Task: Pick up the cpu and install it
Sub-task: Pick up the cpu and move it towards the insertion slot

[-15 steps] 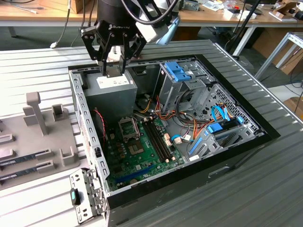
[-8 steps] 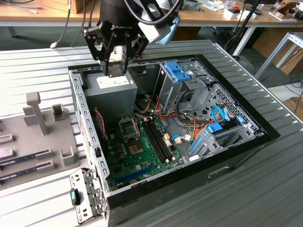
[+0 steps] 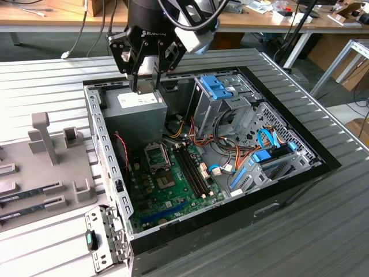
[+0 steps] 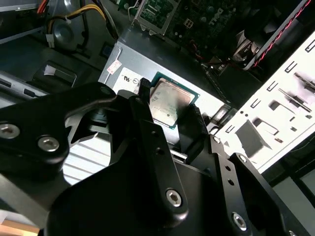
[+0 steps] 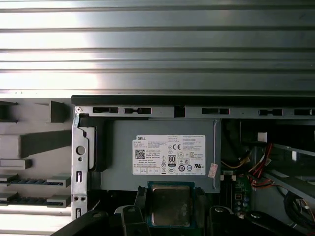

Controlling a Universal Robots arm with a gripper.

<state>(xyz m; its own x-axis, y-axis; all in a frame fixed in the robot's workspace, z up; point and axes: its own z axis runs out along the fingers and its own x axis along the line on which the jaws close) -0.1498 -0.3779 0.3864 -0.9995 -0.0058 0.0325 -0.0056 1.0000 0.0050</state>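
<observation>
PICKED, NOT YET PLACED: My claw [image 3: 145, 79], in the upper left of the exterior view, is clamped on the cpu [image 4: 169, 102]. It pinches the chip by two opposite edges above the grey power supply [image 3: 135, 112] inside the open computer case [image 3: 300, 173]. The socket [image 3: 155, 156] lies open on the green motherboard [image 3: 179, 187], nearer the frame's centre.

The hold looks thin to me. Only the chip's rim sits between my fingers, so a jolt could let it slip and drop onto the power supply or the board. Set down tilted or turned the wrong way, it could, I judge, bend the socket's contacts. The bundle of wires [image 3: 184, 137] just beside the socket could snag my fingers.

The count: one cpu, one claw, one power supply, one socket, and two memory sticks [image 3: 29, 195] in the grey tray [image 3: 23, 156] at the frame's left.
</observation>
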